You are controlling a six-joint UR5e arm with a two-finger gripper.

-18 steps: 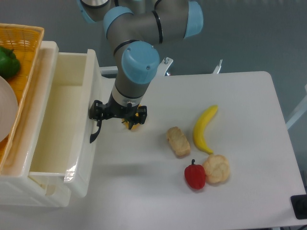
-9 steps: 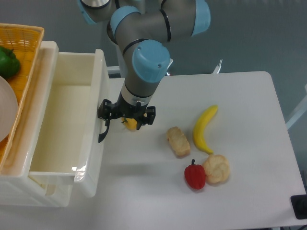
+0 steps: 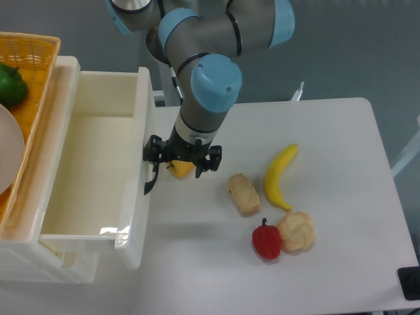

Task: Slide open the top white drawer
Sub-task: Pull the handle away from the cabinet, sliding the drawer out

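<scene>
At the black handle (image 3: 151, 178), gripper (image 3: 157, 156) just right of the pulled-out top white drawer (image 3: 98, 170)

The claw (image 3: 155, 165) hides most of a yellow object (image 3: 180, 168).

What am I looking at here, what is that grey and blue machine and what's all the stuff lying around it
It is a robot arm, seen from one fixed camera looking down at a white table. At its tip is a gripper with two jaws, at the black handle of the top white drawer, which is pulled well out and looks empty. The jaws are open, not closed on the handle. A small yellow thing lies under the gripper. Further right lie a banana, a bread piece, a red pepper and a bun. A basket sits on the cabinet.
</scene>
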